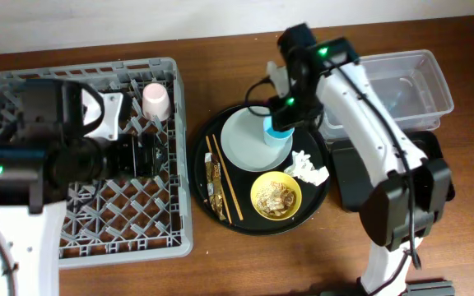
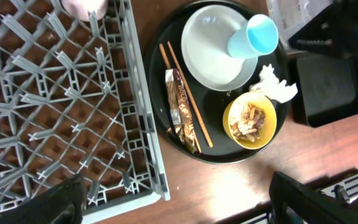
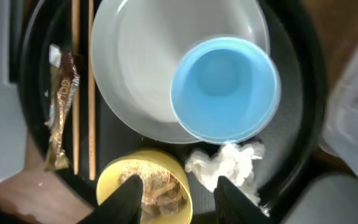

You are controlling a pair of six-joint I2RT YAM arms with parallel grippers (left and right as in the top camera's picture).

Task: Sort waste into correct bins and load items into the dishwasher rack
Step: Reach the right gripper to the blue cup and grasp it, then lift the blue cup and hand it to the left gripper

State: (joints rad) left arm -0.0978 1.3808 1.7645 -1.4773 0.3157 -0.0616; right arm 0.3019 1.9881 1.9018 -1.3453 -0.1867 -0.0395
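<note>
Blue cup sits on the right edge of the plate, inside the round black tray at mid-frame overhead. Right end effector hangs over it, fingers apart, not touching the cup. Left end effector, over the dishwasher rack at left, is spread wide and empty. Pink cup stands in the rack's upper right.

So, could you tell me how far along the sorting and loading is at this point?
Done: the pink cup sits in the dishwasher rack, with the open, empty left gripper above the rack. In hand: the right gripper hovers over the blue cup, jaws apart, not gripping. Left: that cup, plate, chopsticks, yellow bowl of food scraps, napkin and wrapper, all on the round tray; the clear tub shows no waste.
</note>
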